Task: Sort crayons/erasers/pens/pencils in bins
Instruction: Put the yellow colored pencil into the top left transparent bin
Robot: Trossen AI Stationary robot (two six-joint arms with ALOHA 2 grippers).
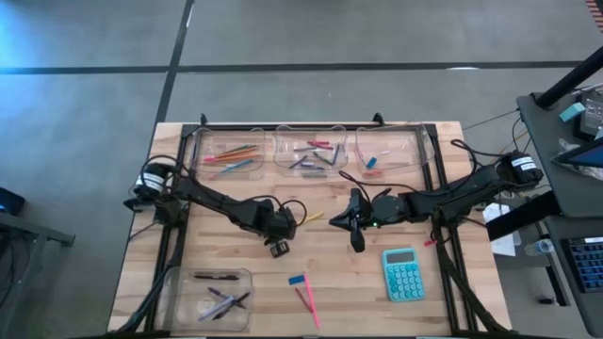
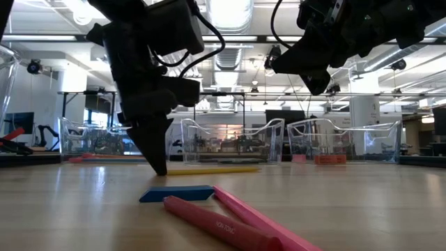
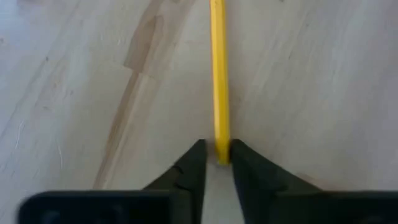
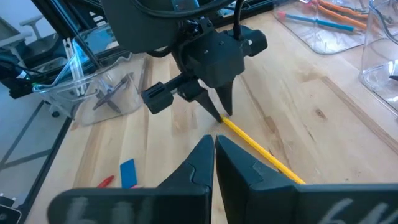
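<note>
A yellow pencil (image 3: 217, 68) lies flat on the wooden table near its middle; it also shows in the high view (image 1: 313, 217) and the low view (image 2: 209, 169). My left gripper (image 1: 294, 223) stands over the pencil's left end, fingers down on the table (image 2: 157, 164), closing on that end. My right gripper (image 4: 214, 149) is shut and empty. It hovers above the table just right of the pencil (image 1: 335, 222) and points toward my left gripper. Four clear bins stand on the table: three along the far edge (image 1: 314, 151) and one at the near left (image 1: 212, 297). My left gripper is closing on the yellow pencil's left end (image 3: 219, 149) with its two fingertips (image 4: 221, 115). The fingers come from above, pointing down, and lie across the pencil. The pencil lies flat on the table and runs away from the fingers toward my right gripper.
A blue eraser (image 1: 297, 280) and a pink pencil (image 1: 308, 303) lie near the front edge, close up in the low view (image 2: 178, 194). A teal calculator (image 1: 403, 274) lies at the near right. The far bins hold pencils (image 1: 231, 155), crayons (image 1: 316, 155) and erasers (image 1: 374, 162); the near bin holds pens.
</note>
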